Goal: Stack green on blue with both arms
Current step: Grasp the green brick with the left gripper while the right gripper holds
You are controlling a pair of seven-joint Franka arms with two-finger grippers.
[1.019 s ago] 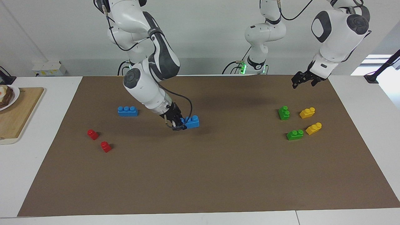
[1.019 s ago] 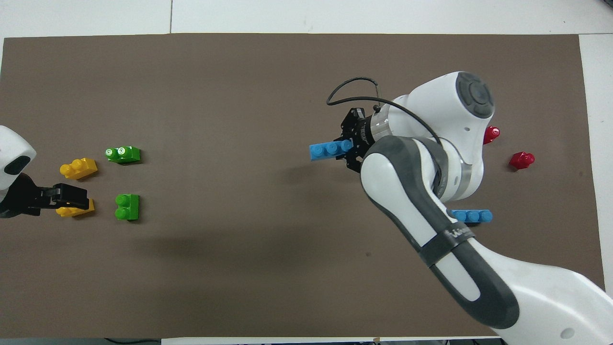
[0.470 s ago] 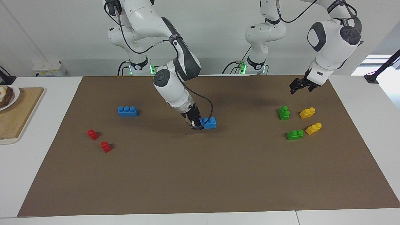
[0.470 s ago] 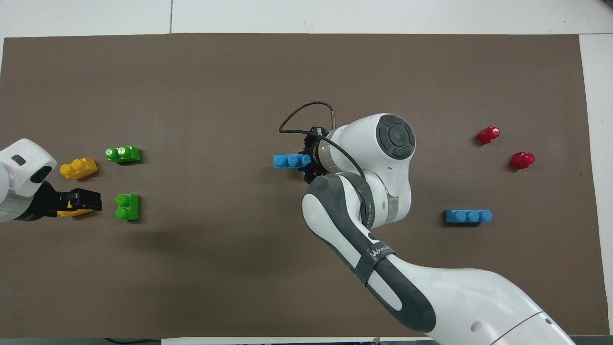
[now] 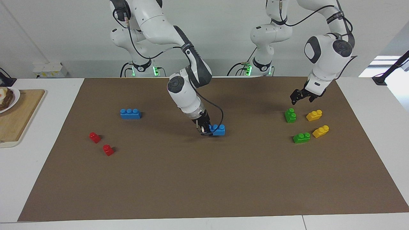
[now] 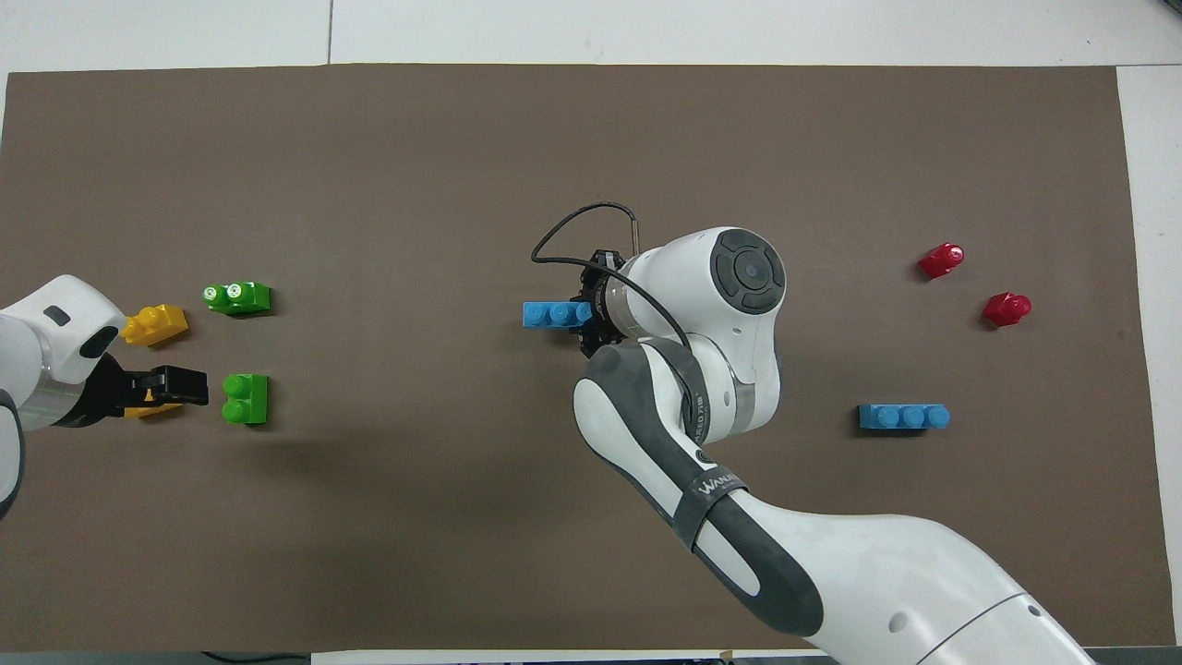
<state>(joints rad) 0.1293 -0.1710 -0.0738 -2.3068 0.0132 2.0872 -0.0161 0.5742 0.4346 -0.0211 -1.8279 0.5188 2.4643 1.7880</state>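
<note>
My right gripper [image 5: 206,130] [image 6: 587,316] is shut on one end of a blue three-stud brick [image 5: 219,129] [image 6: 552,314], held level and low at the middle of the brown mat [image 5: 204,179]. A second blue brick [image 5: 130,113] [image 6: 903,417] lies toward the right arm's end. Two green bricks [image 5: 290,115] [image 5: 302,137] lie toward the left arm's end. My left gripper [image 5: 297,97] [image 6: 189,386] hangs open in the air, close beside the green brick [image 6: 246,398] nearer to the robots. The other green brick [image 6: 237,296] lies farther from the robots.
Two yellow bricks [image 5: 314,115] [image 5: 320,131] lie beside the green ones; from overhead the left gripper covers part of one [image 6: 138,409]. Two red bricks [image 5: 94,137] [image 5: 108,149] lie toward the right arm's end. A wooden board [image 5: 16,118] with a plate sits off the mat.
The right gripper has carried the blue brick a little farther from the second blue brick. The left gripper has come down and moved closer to the nearer green brick.
</note>
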